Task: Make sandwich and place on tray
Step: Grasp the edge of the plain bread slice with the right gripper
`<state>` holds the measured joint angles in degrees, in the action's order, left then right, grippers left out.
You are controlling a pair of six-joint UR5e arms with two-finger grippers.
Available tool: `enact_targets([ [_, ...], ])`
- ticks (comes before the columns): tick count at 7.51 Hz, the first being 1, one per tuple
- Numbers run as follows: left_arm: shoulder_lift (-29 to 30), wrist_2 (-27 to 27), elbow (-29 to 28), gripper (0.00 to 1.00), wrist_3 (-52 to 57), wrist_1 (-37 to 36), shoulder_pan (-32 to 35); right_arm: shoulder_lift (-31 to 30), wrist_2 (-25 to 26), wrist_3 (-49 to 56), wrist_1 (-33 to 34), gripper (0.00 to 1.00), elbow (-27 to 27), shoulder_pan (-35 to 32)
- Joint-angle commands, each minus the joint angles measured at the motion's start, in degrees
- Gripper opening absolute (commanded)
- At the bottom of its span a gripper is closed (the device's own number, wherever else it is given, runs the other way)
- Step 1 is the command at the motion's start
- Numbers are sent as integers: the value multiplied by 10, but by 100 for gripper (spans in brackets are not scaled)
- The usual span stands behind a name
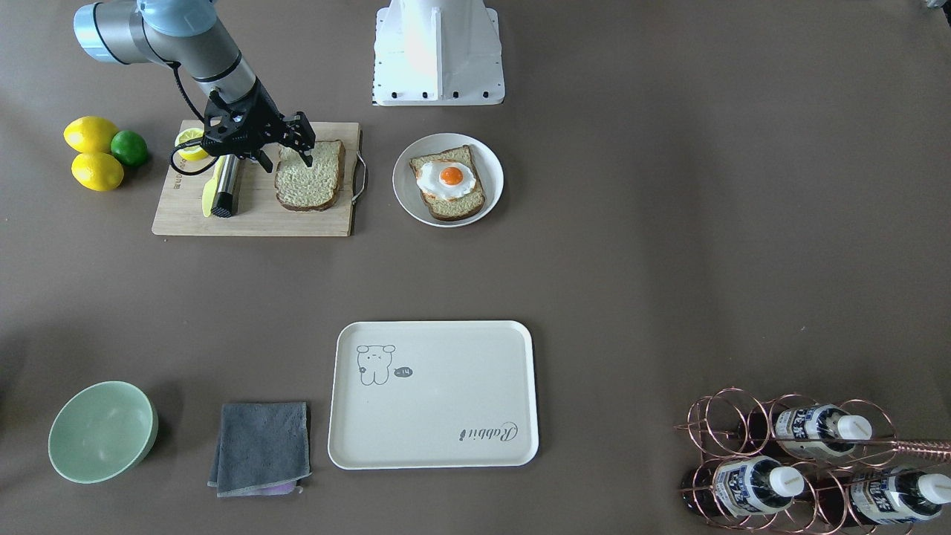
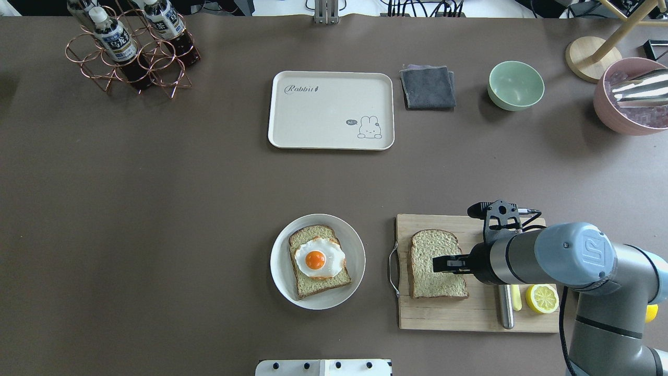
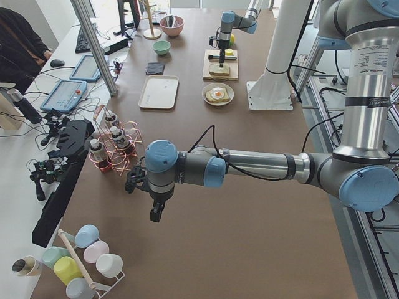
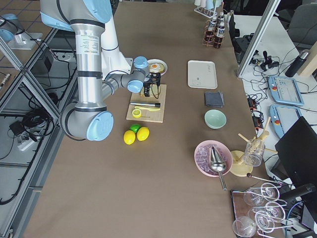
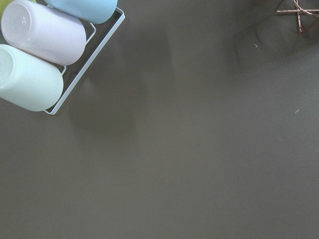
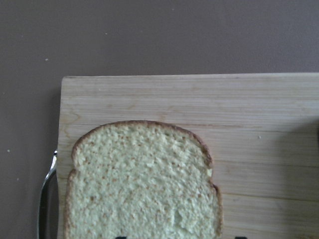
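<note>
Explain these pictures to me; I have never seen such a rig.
These are six camera views of one moment: two robot arms at a brown table. Two views look down from above, two from the table's ends, one sits on each wrist. The right tool, open and holding nothing, is poised over a plain brown-crusted bread slice on the wooden cutting board. Beside it, a round white plate holds a second slice topped with a white fried egg. The flat cream-white tray is empty. The left tool hangs near the table's other end; it is open.
</note>
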<state>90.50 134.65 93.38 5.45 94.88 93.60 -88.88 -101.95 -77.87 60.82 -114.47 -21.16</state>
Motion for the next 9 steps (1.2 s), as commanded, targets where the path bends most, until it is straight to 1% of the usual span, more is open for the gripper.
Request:
enact_targets([
  [1,4,0,0,98,0,0,0,-3,1,-1,0,78,0,0],
  [2,5,0,0,98,0,0,0,-4,2,-1,0,78,1,0],
  [3,6,0,-1,98,0,0,0,-4,2,-3,0,68,3,0],
  [4,8,-1,-1,98,0,0,0,-2,2,-26,0,52,5,0],
  [6,16,-3,-2,98,0,-5,0,2,2,-27,0,0,6,1],
  [7,18,-3,-3,98,0,-5,0,3,2,-27,0,0,6,1],
  [9,20,-4,-7,98,0,-5,0,5,-9,-27,-1,0,-12,-20],
])
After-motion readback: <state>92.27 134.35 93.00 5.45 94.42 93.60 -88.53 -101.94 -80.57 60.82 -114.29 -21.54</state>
